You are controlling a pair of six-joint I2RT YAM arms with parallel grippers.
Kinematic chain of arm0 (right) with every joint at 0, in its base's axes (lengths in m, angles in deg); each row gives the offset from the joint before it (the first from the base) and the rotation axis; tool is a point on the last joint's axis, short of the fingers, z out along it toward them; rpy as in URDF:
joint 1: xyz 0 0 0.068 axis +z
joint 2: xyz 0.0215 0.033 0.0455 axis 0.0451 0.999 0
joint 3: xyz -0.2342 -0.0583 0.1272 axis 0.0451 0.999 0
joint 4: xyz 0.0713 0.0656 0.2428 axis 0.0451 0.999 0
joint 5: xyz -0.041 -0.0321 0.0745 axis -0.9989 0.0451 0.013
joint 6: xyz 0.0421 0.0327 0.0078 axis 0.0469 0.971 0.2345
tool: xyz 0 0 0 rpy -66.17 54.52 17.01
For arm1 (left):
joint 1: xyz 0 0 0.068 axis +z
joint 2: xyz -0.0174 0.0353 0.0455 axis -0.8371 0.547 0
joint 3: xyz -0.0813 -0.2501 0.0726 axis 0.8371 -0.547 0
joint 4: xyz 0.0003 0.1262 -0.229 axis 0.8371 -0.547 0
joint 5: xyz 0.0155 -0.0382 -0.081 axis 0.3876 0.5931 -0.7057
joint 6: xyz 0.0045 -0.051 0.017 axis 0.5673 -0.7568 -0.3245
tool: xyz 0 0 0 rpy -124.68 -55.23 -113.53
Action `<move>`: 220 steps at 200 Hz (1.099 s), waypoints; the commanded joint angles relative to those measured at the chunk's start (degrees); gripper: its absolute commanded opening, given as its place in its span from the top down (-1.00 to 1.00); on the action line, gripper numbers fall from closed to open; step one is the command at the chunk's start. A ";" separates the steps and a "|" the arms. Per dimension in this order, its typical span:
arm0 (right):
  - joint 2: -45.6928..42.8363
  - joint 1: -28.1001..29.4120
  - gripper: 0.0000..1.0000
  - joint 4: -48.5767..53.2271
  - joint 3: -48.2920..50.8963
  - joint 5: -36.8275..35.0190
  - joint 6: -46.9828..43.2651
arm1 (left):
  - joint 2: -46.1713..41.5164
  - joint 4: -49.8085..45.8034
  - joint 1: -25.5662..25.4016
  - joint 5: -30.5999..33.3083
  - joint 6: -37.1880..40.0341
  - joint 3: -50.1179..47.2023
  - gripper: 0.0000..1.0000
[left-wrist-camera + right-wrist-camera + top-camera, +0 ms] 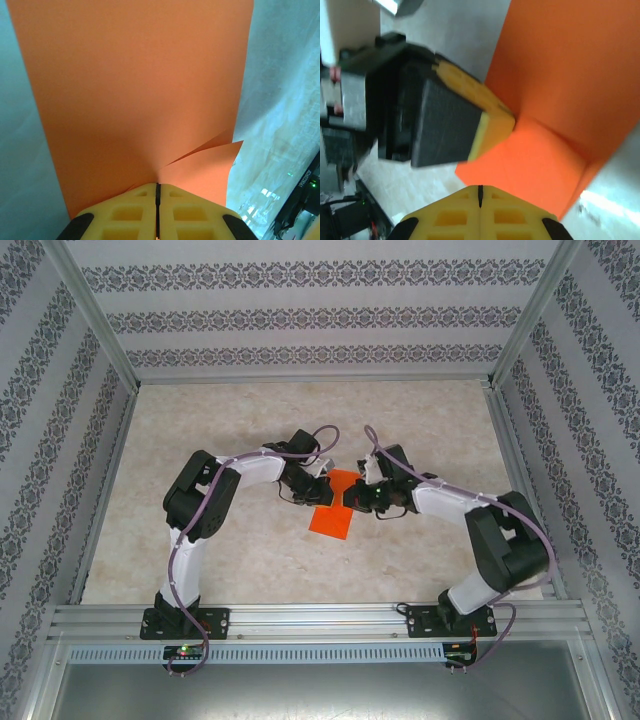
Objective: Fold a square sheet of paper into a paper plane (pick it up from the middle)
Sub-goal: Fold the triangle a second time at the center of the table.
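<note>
The thin, bright orange-red square sheet of paper (330,512) is sitting between the two grippers, over the middle of the table (200,430). The left gripper (157,187) is pinching one edge with its jaws pressed together. The right gripper (480,189) is moving above the sheet, its jaws also closed but empty. The plain paper is bending along a soft fold, and a flap is lifting near the left jaws.
</note>
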 commanded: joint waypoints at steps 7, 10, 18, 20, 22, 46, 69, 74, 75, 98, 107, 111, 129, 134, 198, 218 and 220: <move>5.27 -0.96 0.91 1.10 -2.74 -0.42 -3.36 | 1.82 -0.78 -0.22 3.81 1.43 -1.68 0.81; 5.65 -0.96 0.91 1.15 -2.79 -0.53 -3.63 | 1.82 -0.89 -0.22 3.82 1.49 -1.66 0.81; 6.70 -1.27 0.91 1.61 -3.04 -1.10 -4.31 | 1.79 -1.03 -0.22 3.86 1.61 -1.66 0.81; 6.96 -1.30 0.91 1.73 -3.07 -1.22 -4.45 | 1.72 -1.07 -0.22 3.89 1.67 -1.66 0.81; 7.18 -1.32 0.91 1.84 -3.08 -1.39 -4.64 | 1.74 -1.13 -0.22 3.90 1.71 -1.61 0.81; 9.06 -2.33 0.91 2.79 -2.69 -3.17 -6.05 | 1.94 -1.59 -0.22 3.99 2.04 -1.26 0.81; 9.92 -3.11 0.91 3.49 -2.13 -5.00 -7.13 | 2.04 -1.68 -0.22 3.80 2.07 -1.06 0.81; 9.98 -3.25 0.91 3.75 -1.98 -5.37 -7.36 | 2.10 -1.82 -0.22 3.90 2.18 -1.09 0.81; 10.00 -3.26 0.91 3.78 -1.96 -5.40 -7.35 | 2.10 -1.85 -0.22 3.90 2.20 -1.02 0.81; 9.03 -3.53 0.91 6.11 -1.47 -7.63 -8.28 | 1.98 -2.04 -0.22 3.85 2.39 -1.04 0.81; 8.42 -3.66 0.91 7.16 -1.27 -8.59 -8.65 | 2.01 -2.05 -0.22 3.74 2.34 -1.05 0.81; 8.07 -3.70 0.91 7.64 -1.23 -8.98 -8.83 | 1.95 -2.05 -0.22 3.65 2.38 -1.05 0.81; 6.28 -3.84 0.91 9.28 -0.84 -10.64 -9.28 | 1.78 -2.14 -0.22 3.52 2.32 -1.00 0.81; 5.83 -3.88 0.91 9.50 -0.81 -10.79 -9.30 | 1.77 -2.19 -0.22 3.40 2.32 -0.95 0.80; -0.57 -3.68 0.82 11.08 -1.49 -8.41 -10.30 | -0.43 -1.72 -0.22 0.50 1.27 1.18 0.68; -0.84 -3.69 0.74 9.91 -1.49 -7.31 -10.59 | -1.65 -1.77 -0.22 -0.46 0.81 2.36 0.60; -0.77 -3.64 0.74 9.78 -1.50 -7.11 -10.59 | -1.80 -1.83 -0.22 -0.48 0.77 2.65 0.59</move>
